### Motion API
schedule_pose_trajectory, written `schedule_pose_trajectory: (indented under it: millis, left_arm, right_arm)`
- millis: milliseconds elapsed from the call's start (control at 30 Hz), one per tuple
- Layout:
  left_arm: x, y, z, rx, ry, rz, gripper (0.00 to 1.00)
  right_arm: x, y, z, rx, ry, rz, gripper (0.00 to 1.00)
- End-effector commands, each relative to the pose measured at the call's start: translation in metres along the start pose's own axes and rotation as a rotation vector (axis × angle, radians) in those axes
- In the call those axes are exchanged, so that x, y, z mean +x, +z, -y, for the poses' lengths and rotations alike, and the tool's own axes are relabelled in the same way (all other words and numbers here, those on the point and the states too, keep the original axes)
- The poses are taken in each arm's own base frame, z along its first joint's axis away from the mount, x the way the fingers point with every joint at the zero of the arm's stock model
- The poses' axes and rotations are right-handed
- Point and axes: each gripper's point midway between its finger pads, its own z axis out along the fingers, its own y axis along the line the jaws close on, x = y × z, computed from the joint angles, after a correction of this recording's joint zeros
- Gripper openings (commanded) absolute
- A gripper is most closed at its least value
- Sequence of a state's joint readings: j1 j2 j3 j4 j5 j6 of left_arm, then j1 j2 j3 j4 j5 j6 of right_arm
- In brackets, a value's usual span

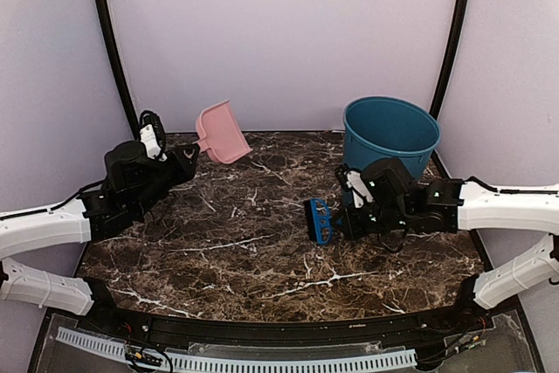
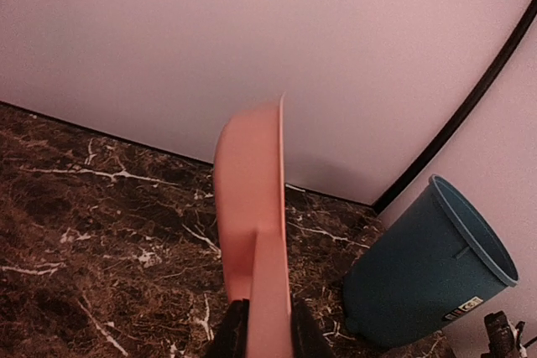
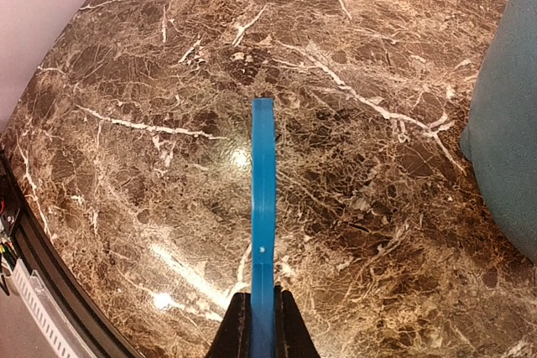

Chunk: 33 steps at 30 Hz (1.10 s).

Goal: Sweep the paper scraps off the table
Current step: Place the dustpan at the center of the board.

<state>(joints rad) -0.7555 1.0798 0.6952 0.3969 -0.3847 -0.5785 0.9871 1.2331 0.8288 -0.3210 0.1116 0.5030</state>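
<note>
Clamping a pink dustpan (image 1: 223,133) by its handle in the left gripper (image 2: 267,334), raised above the far left corner of the table (image 1: 262,255). Pinching a blue brush (image 3: 263,199) edge-on in the right gripper (image 3: 262,324), over the table's right half, near a teal bin (image 1: 390,133).

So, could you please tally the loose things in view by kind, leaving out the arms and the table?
dustpan: 1 (pink)
hand brush: 1 (blue)
bin: 1 (teal)
paper scraps: 0 visible
Total: 3
</note>
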Motion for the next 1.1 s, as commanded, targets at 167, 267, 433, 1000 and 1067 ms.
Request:
schedule_pose_trajectory:
  millis: [167,267,433,1000,1067]
  left_arm:
    - [0.059,-0.028,-0.086,-0.247,-0.266,-0.012,0.00]
    - [0.077,-0.036,-0.107,-0.295,-0.305,-0.021,0.00]
    - [0.097,-0.050,-0.132,-0.363,-0.405,-0.018,0.00]
    - [0.155,-0.087,-0.184,-0.509,-0.611,-0.079,0.06]
    - [0.159,-0.090,-0.186,-0.513,-0.629,-0.085,0.12]
  right_arm:
    - [-0.032,0.009,-0.013,-0.019,0.015,0.098,0.00]
    - [-0.033,0.017,-0.010,-0.005,0.046,0.117,0.00]
    - [-0.036,0.030,-0.011,-0.005,0.082,0.139,0.00]
    - [-0.039,0.066,-0.017,-0.021,0.122,0.152,0.00]
    - [-0.038,0.067,-0.017,-0.023,0.122,0.151,0.00]
